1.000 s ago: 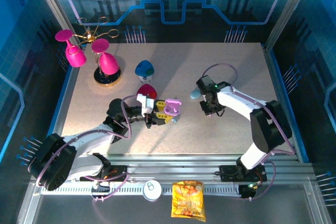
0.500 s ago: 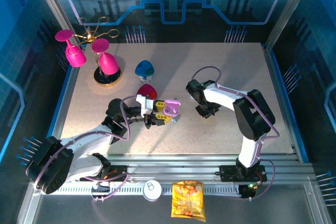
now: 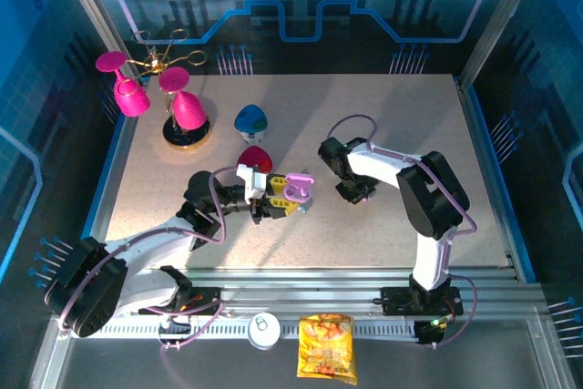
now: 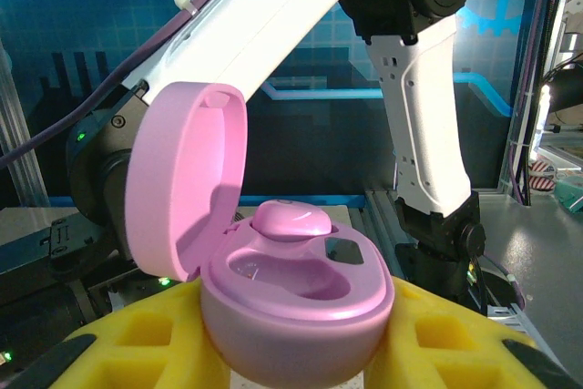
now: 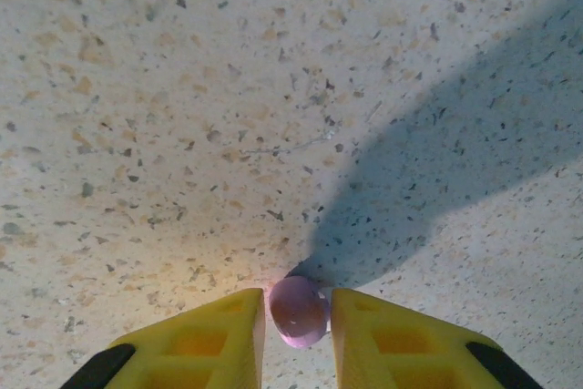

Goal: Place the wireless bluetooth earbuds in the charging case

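My left gripper (image 3: 284,198) is shut on the pink charging case (image 3: 298,190) and holds it above the table left of centre. In the left wrist view the case (image 4: 296,307) sits between the yellow fingers (image 4: 437,325) with its lid (image 4: 187,179) swung up. One pink earbud (image 4: 291,220) lies in the far well, and the near well is bare. My right gripper (image 3: 351,190) is down at the table just right of the case. In the right wrist view a second pink earbud (image 5: 297,310) is between its still-open yellow fingers (image 5: 219,334), close over the speckled tabletop.
A red pebble-shaped case (image 3: 255,158) lies just behind the left gripper, and a blue-and-white one (image 3: 250,119) farther back. A stand with pink glasses (image 3: 185,114) occupies the back left. A snack bag (image 3: 326,347) and a can (image 3: 264,329) lie below the front rail.
My right arm has lowered and turned its gripper. Its fingers have narrowed. The left gripper and the case have stayed put.
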`<move>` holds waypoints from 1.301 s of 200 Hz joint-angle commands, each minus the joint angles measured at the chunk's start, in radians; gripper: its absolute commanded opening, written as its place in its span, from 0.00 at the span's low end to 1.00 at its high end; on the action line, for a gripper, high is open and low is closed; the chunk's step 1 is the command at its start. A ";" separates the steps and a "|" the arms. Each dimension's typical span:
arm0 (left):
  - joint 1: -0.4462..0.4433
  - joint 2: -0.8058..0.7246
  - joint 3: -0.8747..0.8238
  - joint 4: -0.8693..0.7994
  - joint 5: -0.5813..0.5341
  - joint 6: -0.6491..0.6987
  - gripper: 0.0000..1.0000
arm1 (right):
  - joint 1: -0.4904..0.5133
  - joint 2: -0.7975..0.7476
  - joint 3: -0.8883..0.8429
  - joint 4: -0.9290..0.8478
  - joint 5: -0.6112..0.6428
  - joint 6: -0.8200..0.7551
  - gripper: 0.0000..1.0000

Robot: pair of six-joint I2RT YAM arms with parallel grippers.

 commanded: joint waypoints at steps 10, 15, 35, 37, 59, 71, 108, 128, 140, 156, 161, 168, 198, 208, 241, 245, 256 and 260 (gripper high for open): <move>0.003 -0.008 0.017 0.011 0.010 0.027 0.33 | 0.012 0.032 0.014 -0.032 -0.003 -0.015 0.21; 0.003 -0.009 0.018 0.011 0.011 0.027 0.33 | 0.012 0.034 0.014 -0.031 -0.001 -0.014 0.21; 0.002 -0.010 0.016 0.011 0.010 0.027 0.33 | 0.012 0.042 0.014 -0.032 0.003 -0.015 0.19; 0.003 -0.010 0.016 0.010 0.010 0.027 0.33 | 0.012 0.043 0.014 -0.033 0.004 -0.014 0.18; 0.004 -0.012 0.015 0.009 0.008 0.027 0.33 | 0.012 0.041 0.014 -0.035 0.003 -0.016 0.15; 0.003 -0.013 0.015 0.007 0.008 0.028 0.33 | 0.012 0.036 0.014 -0.033 -0.004 -0.020 0.13; 0.002 -0.014 0.011 0.008 0.002 0.033 0.33 | 0.010 -0.052 0.002 -0.017 -0.069 -0.007 0.11; 0.003 -0.015 0.006 0.007 -0.011 0.043 0.33 | 0.000 -0.157 -0.020 0.008 -0.154 0.009 0.11; 0.003 -0.014 0.000 0.011 -0.026 0.050 0.33 | -0.011 -0.233 -0.037 0.028 -0.222 0.017 0.10; 0.003 -0.007 -0.004 0.024 -0.045 0.051 0.33 | -0.030 -0.338 -0.058 0.050 -0.332 0.027 0.10; 0.002 -0.003 -0.004 0.029 -0.050 0.051 0.33 | -0.036 -0.369 -0.064 0.055 -0.369 0.030 0.10; 0.004 0.000 -0.004 0.034 -0.060 0.051 0.33 | -0.046 -0.410 -0.070 0.064 -0.430 0.035 0.10; 0.004 0.020 -0.001 0.042 -0.101 0.067 0.33 | -0.075 -0.560 -0.078 0.072 -0.631 0.062 0.10; 0.003 0.028 0.001 0.044 -0.117 0.072 0.33 | -0.077 -0.599 -0.076 0.074 -0.675 0.071 0.10; 0.004 0.059 -0.005 0.084 -0.174 0.083 0.32 | -0.086 -0.706 -0.067 0.107 -0.847 0.115 0.10; 0.003 0.064 -0.006 0.091 -0.181 0.084 0.32 | -0.087 -0.717 -0.067 0.116 -0.867 0.122 0.10; 0.004 0.079 -0.004 0.106 -0.198 0.086 0.33 | -0.087 -0.744 -0.068 0.148 -0.914 0.148 0.10; 0.003 0.085 -0.004 0.112 -0.203 0.088 0.33 | -0.086 -0.754 -0.068 0.162 -0.934 0.158 0.10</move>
